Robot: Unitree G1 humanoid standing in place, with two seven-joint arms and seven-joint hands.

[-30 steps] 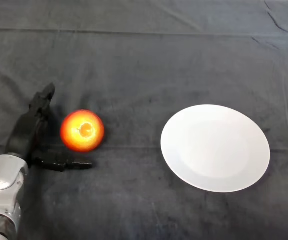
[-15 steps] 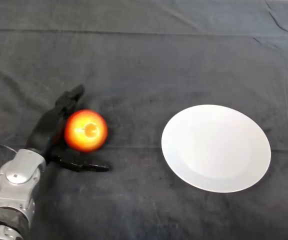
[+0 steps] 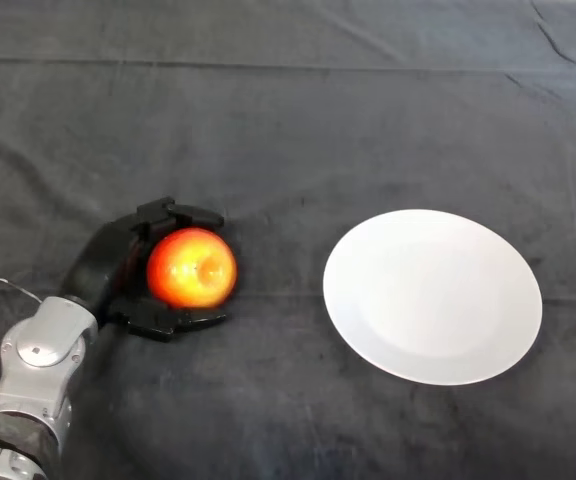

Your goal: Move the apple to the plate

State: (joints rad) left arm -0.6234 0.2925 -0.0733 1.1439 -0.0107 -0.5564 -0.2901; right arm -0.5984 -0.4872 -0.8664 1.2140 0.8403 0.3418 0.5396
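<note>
The apple (image 3: 192, 267) sits on the dark cloth of the desk (image 3: 288, 120), at the left of the head view and well apart from the white plate (image 3: 433, 296), which lies empty to its right. The left hand (image 3: 118, 265) has its fingers (image 3: 178, 213) curled over the far side of the apple and its thumb (image 3: 178, 322) curved along the near side, so the fruit is cupped between them with the palm behind it on the left. Whether the apple is lifted clear of the cloth or resting on it cannot be told from this view.

The apple looks firm, smooth and round, red-orange with a glossy skin. It is probably light enough for this hand, and stiff enough to take a good squeeze without harm, though hard pressure could bruise it. The likely trouble is its slick, curved surface: a pinch above or below the widest part could let it roll or squirt out. The soundest hold seems to be across its middle, fingers and thumb opposed.
</note>
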